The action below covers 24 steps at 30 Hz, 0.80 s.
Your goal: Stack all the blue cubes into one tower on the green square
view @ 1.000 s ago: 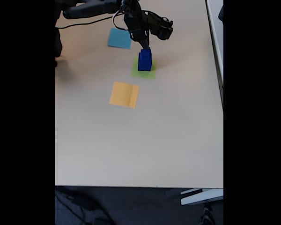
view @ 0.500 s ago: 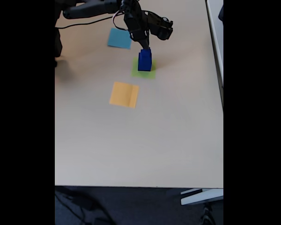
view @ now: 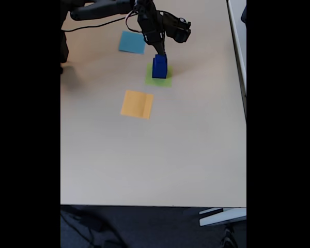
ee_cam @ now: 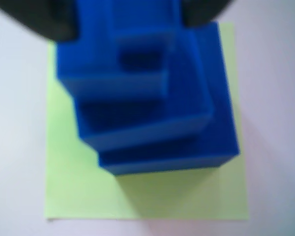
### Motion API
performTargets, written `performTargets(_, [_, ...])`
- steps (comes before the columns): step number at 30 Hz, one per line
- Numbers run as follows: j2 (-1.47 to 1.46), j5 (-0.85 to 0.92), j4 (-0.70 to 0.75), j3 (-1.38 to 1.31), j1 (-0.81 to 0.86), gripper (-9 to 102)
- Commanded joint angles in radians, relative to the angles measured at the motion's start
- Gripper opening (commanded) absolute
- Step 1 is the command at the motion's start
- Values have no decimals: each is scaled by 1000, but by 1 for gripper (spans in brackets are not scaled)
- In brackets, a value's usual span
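Up close, blue cubes stacked on green square; hand blurred, grip unclear.

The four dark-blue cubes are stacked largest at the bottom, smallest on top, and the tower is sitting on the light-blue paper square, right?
Not quite. The four stacked dark-blue cubes, largest at the bottom and smallest on top, sit on the flat lime-green paper square, as the wrist view shows. In the fixed view the light-blue paper square lies bare, apart from the tower.
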<state>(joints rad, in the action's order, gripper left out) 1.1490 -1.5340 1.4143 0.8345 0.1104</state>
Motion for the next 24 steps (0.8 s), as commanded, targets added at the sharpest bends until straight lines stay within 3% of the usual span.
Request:
performTargets(1, [15,-9,3,-35,3,11])
performTargets(24, [48,215,-60,-156,-28,18])
